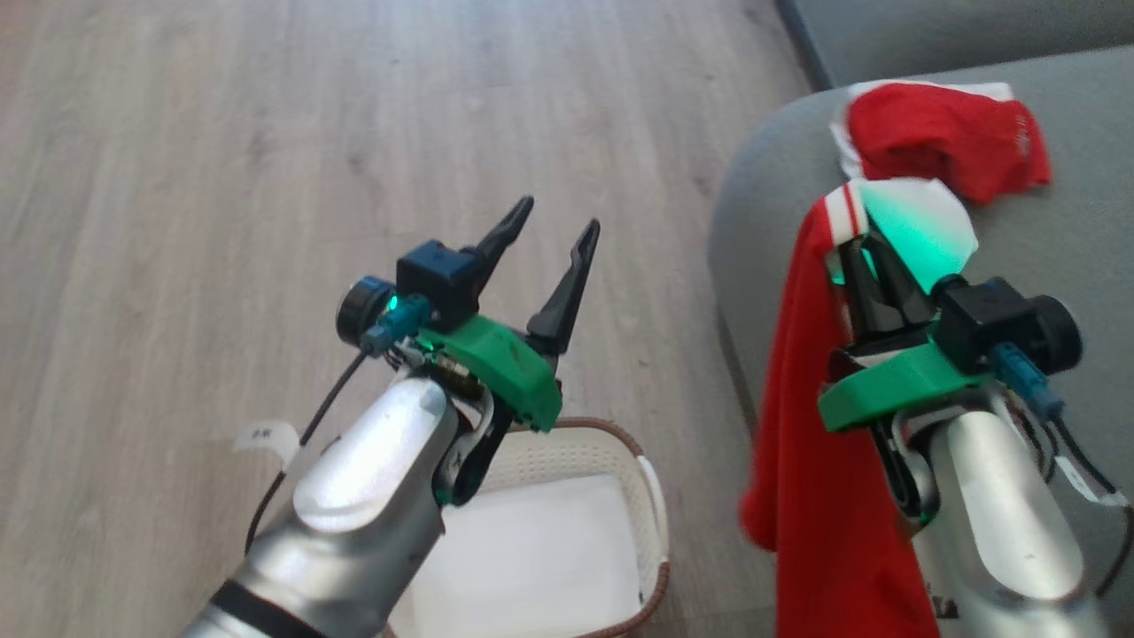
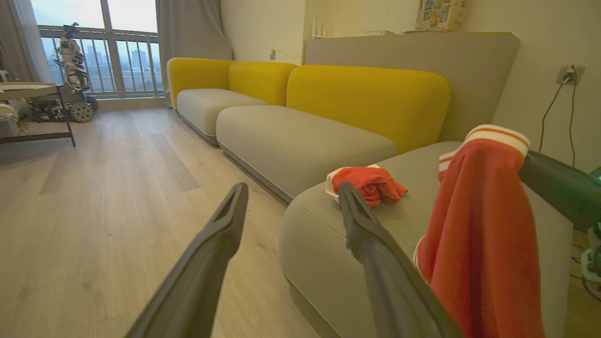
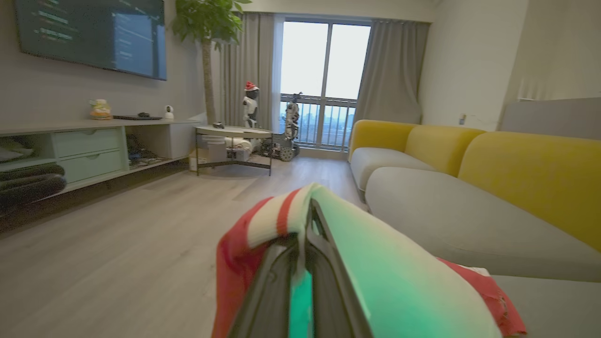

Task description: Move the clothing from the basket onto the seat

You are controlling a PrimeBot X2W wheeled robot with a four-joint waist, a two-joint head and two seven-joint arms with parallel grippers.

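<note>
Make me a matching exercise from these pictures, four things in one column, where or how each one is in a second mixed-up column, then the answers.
1. Left gripper with two dark fingers
2. Right gripper with two dark fingers
3. Small white perforated plastic basket with brown rim
4. Crumpled red and white fabric garment

A. Lying on the grey-green upholstered seat
B. Shut on a hanging red garment with white trim
C. Open, holding nothing
D. Standing on the pale wooden floor

Pairs: 1-C, 2-B, 3-D, 4-A
</note>
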